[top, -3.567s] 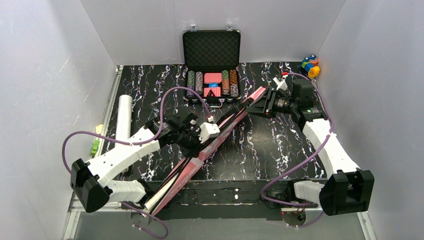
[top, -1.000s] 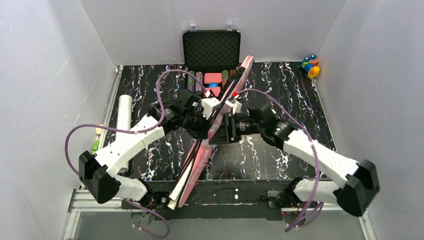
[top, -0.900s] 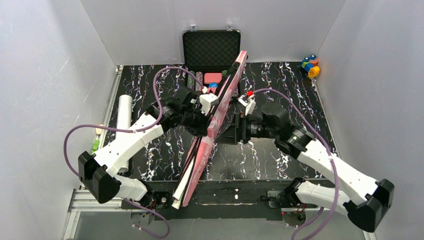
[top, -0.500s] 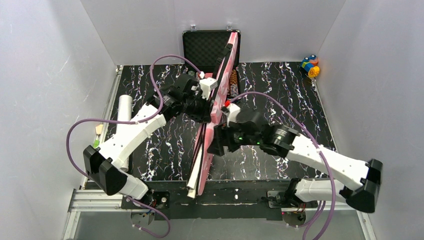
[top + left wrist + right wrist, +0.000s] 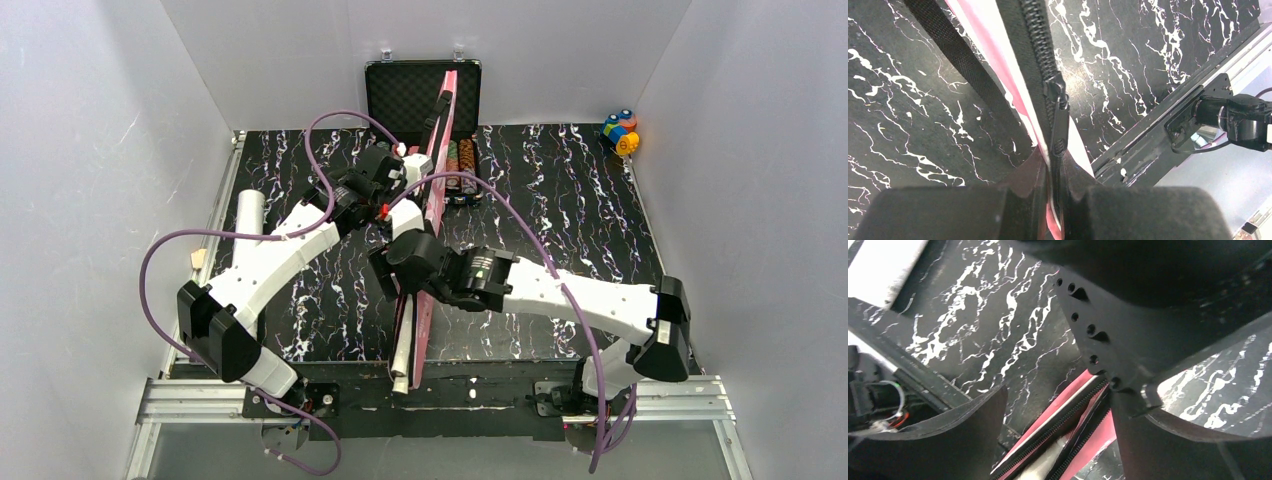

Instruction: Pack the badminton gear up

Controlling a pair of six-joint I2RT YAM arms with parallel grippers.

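Pink fabric of the racket cover [image 5: 437, 150] stands on edge and now runs nearly straight from 6 to 12 o'clock up the table [image 5: 560, 200], where seconds ago it slanted from 7 toward 1. The right gripper [image 5: 1063, 400] has swung in from 2 o'clock to straddle it near the centre, jaws spread, while the left gripper [image 5: 1053, 172] stays pinched tight on the zip edge just beyond. Only a white handle [image 5: 402, 360] pokes out at 6 o'clock, the cover masks part of the poker case [image 5: 400, 95] at 12, and the left arm [image 5: 270, 265] cuts across the white tube [image 5: 247, 215] at 9.
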